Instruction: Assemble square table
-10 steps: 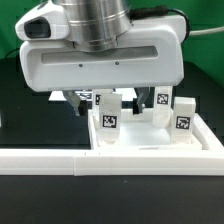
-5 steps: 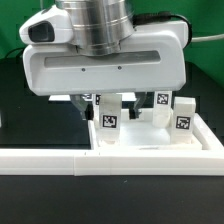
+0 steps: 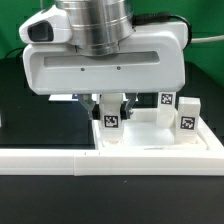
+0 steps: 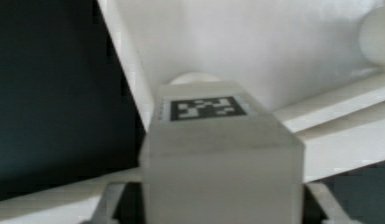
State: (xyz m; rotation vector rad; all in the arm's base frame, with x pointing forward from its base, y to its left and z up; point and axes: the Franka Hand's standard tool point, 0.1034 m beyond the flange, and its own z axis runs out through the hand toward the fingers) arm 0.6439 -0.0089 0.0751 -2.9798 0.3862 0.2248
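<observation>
Fingers of the claw (image 3: 108,103) stand narrow on either side of a small white tagged leg (image 3: 109,119) just left of centre in the exterior view, pressed against its two flanks so that the leg sits clamped between them. The bulky white body of the arm fills the upper half of that frame and hides the top of the leg. Below the leg, the big white square slab (image 3: 150,146) of the table lies flat in the lower right part of the frame, against the long white rail (image 3: 60,161) that runs across the bottom. Whether the gripped leg is touching the slab or hanging just above it is hard to tell from this angle. Two more tagged legs stand on the slab at the right of the frame: one (image 3: 164,106) nearer the middle and one (image 3: 187,117) further right, just beside each other. In the wrist view, the held leg (image 4: 215,150) rises through the centre of the frame with its black-and-white tag facing the camera, and the white slab (image 4: 242,45) spreads behind it across the upper right, next to the dark table surface (image 4: 56,100).
</observation>
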